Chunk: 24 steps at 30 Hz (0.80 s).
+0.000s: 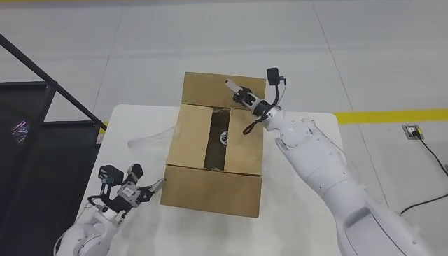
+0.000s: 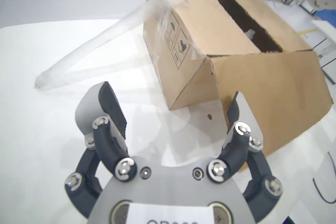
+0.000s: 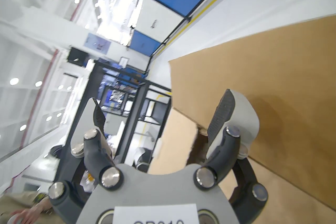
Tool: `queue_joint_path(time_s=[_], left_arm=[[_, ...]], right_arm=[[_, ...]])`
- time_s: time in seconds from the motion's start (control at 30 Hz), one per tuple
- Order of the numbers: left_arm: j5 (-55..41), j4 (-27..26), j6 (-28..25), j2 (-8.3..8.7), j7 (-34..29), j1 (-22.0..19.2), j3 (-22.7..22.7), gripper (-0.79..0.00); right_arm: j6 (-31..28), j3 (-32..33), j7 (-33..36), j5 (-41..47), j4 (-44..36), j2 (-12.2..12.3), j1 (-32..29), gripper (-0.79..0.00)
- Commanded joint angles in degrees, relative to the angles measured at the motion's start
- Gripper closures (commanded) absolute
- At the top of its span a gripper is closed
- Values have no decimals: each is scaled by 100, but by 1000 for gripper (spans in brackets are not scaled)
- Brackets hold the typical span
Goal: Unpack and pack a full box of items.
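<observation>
A brown cardboard box [image 1: 210, 182] [image 2: 236, 33] stands mid-table, its top flaps partly apart with a dark slot between them. Through the slot I see a white item [image 1: 225, 137] [image 2: 250, 33] inside. A strip of clear tape [image 1: 150, 142] [image 2: 105, 36] trails from the box's left side down onto the table. My left gripper [image 1: 158, 185] [image 2: 170, 93] is open, low at the box's near left corner, one finger beside the hanging near flap. My right gripper [image 1: 234, 88] [image 3: 160, 99] is open above the far flap [image 3: 262, 78], holding nothing.
The white table [image 1: 294, 214] has free room to the left and right of the box. A dark frame [image 1: 28, 151] stands off the table's left side. A floor socket with a cable [image 1: 411, 131] lies to the right.
</observation>
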Motion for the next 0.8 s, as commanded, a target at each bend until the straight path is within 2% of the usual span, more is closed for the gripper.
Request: queue_joint_path(time_s=[0.0,0.1,0.17,0.27,0.47,0.6,0.77], left_arm=[[-530,118,88,5,-90,-53,-158,-785],[-847,278,646,-10,-302,-262,-214,-785],[-553,389,1079,-26,-327,-460,-92,-785],[-227,669,1497,-70,-285,-782,214,-785],[80,1181,1579,-180,-192,-1303,892,-785],[311,1308,1603,-232,-42,-1450,1193,-785],[373,1399,1494,-259,87,-1504,1332,-785]], right_arm=[[-92,138,1198,515,-231,37,-80,-785],[280,328,2908,1184,-427,113,-93,-785],[747,396,3978,1466,-459,160,-68,-785],[747,396,3978,1466,-459,160,-68,-785],[771,373,3924,1396,-506,161,-123,-785],[1126,243,2998,699,-783,167,-327,-785],[1763,116,2418,112,-1016,140,-399,-785]])
